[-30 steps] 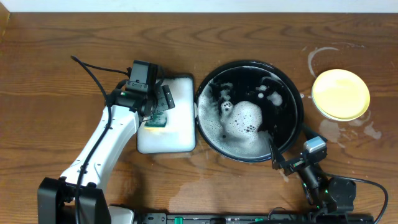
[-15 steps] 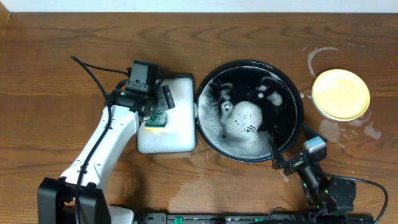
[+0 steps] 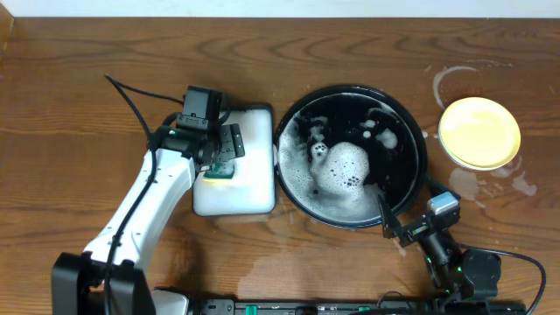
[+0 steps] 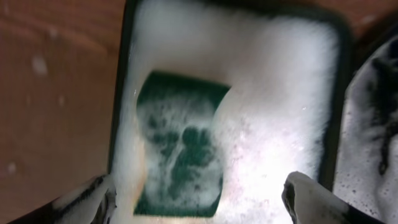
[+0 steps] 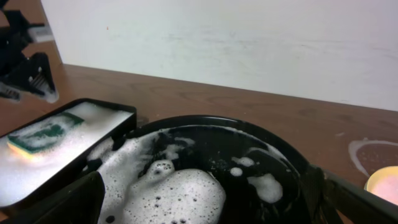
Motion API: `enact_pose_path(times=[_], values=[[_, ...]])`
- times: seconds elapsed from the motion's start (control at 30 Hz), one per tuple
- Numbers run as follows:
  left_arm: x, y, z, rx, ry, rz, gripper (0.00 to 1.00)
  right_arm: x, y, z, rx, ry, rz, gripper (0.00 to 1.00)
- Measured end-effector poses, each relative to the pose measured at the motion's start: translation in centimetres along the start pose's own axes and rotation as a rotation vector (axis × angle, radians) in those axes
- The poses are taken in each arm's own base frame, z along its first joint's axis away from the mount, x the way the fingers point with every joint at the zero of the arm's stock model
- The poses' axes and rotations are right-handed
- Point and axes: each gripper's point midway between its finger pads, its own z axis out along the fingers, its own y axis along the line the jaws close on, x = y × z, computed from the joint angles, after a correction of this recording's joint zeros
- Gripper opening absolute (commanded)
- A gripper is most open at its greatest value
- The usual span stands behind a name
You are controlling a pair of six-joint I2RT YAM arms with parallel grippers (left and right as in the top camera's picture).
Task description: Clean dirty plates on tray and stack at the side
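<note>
From overhead we counted one yellow plate, round and glossy, out on the wood table, well right of the black tray. That one was round too, and heaped with white foam. One white tray, rectangular, held one green sponge. The left gripper hung over it, and the right gripper sat by the black tray's rim.

Left wrist view: sudsy fingers stood wide apart, with the sponge loose between them.

Right wrist view: fingers were spread wide, holding nothing.
</note>
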Motion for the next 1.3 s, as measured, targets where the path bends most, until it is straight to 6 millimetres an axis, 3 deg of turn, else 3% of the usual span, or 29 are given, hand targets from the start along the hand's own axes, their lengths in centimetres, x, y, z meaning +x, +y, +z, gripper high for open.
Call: enact_pose_path(times=[0.37,0.67,0.93,1.3], values=[[-3.1,-0.4,-5.4,0.079,-0.304,0.171,0.88,0.0,0.0,0.0,0.0,0.0,0.0,0.99],[-0.2,5.0,-6.8,0.033,-0.393,0.116,0.87,0.0,0.0,0.0,0.0,-0.001,0.0,0.99],[1.1,5.4,-9.9,0.088,-0.673,0.134,0.87,0.0,0.0,0.0,0.001,-0.002,-0.001,0.99],[3.6,5.9,-10.2,0.114,-0.881,0.146,0.87,0.0,0.0,0.0,0.001,-0.002,-0.002,0.99]])
